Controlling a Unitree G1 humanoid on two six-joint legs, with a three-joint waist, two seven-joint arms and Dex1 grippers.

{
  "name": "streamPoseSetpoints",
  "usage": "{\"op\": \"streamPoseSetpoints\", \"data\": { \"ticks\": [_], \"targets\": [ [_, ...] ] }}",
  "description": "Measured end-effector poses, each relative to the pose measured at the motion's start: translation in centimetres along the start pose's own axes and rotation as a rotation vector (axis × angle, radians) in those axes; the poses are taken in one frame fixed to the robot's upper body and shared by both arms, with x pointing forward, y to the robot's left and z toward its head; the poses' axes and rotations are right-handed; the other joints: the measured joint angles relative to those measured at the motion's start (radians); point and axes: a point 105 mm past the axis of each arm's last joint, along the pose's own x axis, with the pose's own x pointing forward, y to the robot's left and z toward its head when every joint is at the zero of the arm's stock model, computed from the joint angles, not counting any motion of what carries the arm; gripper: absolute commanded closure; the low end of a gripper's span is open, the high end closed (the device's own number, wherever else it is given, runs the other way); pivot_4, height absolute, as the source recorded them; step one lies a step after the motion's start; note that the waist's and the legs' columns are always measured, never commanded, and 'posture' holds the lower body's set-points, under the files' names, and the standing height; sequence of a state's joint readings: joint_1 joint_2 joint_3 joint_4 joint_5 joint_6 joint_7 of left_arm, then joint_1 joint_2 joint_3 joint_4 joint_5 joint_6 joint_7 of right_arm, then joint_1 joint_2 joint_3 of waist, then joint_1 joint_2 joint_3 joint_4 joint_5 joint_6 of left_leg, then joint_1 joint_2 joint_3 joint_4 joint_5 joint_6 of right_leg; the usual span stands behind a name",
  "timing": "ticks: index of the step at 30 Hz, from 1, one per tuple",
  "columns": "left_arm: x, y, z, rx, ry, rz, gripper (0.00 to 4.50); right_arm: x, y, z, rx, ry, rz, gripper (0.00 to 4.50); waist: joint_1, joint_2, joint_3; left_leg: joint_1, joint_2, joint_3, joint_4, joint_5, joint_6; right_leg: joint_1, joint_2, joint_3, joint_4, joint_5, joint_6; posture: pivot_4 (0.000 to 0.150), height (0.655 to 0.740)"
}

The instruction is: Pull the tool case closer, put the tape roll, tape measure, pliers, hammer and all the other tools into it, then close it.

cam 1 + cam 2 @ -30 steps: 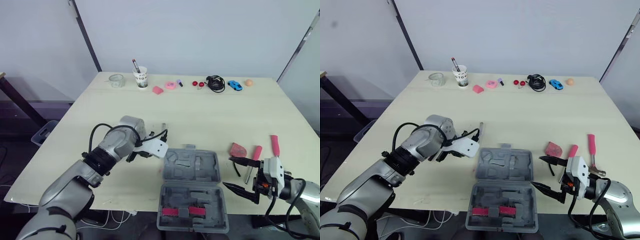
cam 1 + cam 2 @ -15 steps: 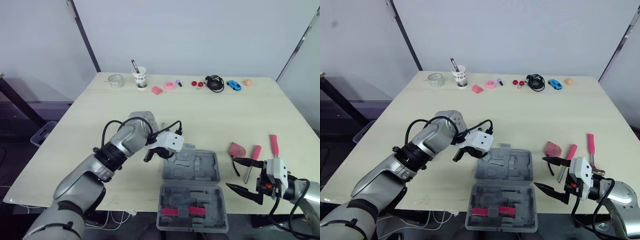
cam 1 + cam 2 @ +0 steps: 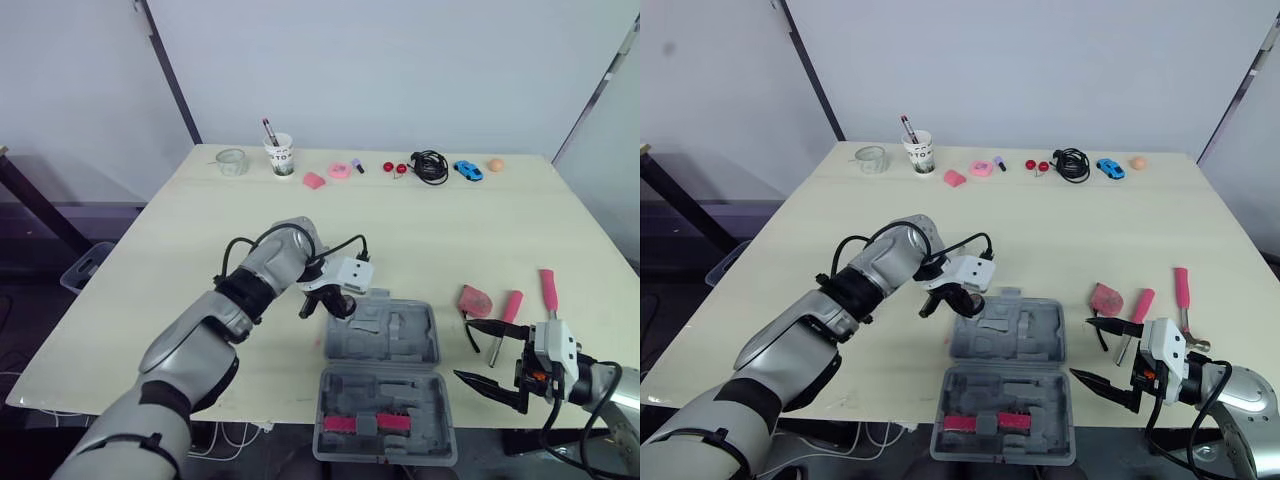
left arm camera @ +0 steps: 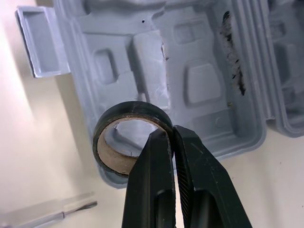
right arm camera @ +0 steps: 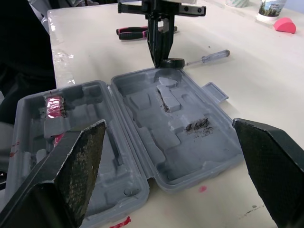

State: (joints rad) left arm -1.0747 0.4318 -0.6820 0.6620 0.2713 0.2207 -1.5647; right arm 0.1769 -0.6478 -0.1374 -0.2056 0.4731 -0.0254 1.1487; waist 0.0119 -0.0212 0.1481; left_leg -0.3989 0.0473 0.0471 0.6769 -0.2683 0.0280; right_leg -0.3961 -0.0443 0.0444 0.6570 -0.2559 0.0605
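The grey tool case (image 3: 395, 335) lies open near the table's front edge, with pink-handled pieces (image 3: 365, 423) in its near half. My left gripper (image 3: 335, 300) is shut on a black tape roll (image 4: 114, 118), held just above the case's far left corner. My right gripper (image 3: 465, 350) stands open to the right of the case, nothing between its fingers. A red tape measure (image 3: 476, 299), a pink-handled hammer (image 3: 548, 292) and another pink-handled tool (image 3: 549, 290) lie right of the case. A screwdriver (image 5: 209, 57) and pink-handled pliers (image 5: 137, 31) lie beyond the left gripper.
Along the far edge stand a glass (image 3: 232, 161), a paper cup with pens (image 3: 282, 155), small pink items (image 3: 340, 171), a black cable (image 3: 432, 165) and a blue toy car (image 3: 467, 170). The case's latch tab (image 4: 40, 45) sticks out at its far side.
My left gripper has carried the tape roll to the right, from beside the case to above its far left corner. The right gripper has drifted slightly right and stayed open.
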Motion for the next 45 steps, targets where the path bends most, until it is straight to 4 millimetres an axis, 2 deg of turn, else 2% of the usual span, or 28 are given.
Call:
{"op": "streamPoseSetpoints", "data": {
  "ticks": [11, 45],
  "targets": [
    [1.3, 0.1, -0.9, -0.056, -0.016, -0.058, 4.49, -0.2, 0.2, -0.3, 0.008, 0.008, -0.014, 0.00, 0.000, 0.000, 0.000, 0.000, 0.000, 0.000, 0.000, 0.000, 0.000, 0.000, 0.000, 0.000, 0.000, 0.000, 0.000, 0.150, 0.7400],
    [1.6, 0.4, -1.1, -0.041, 0.017, -0.075, 4.49, -0.3, 0.7, -0.8, -0.010, 0.039, -0.015, 0.00, -0.001, 0.000, 0.000, 0.000, 0.000, -0.001, 0.000, 0.000, 0.000, 0.000, 0.000, 0.000, 0.000, 0.000, 0.000, 0.150, 0.7400]
  ]
}}
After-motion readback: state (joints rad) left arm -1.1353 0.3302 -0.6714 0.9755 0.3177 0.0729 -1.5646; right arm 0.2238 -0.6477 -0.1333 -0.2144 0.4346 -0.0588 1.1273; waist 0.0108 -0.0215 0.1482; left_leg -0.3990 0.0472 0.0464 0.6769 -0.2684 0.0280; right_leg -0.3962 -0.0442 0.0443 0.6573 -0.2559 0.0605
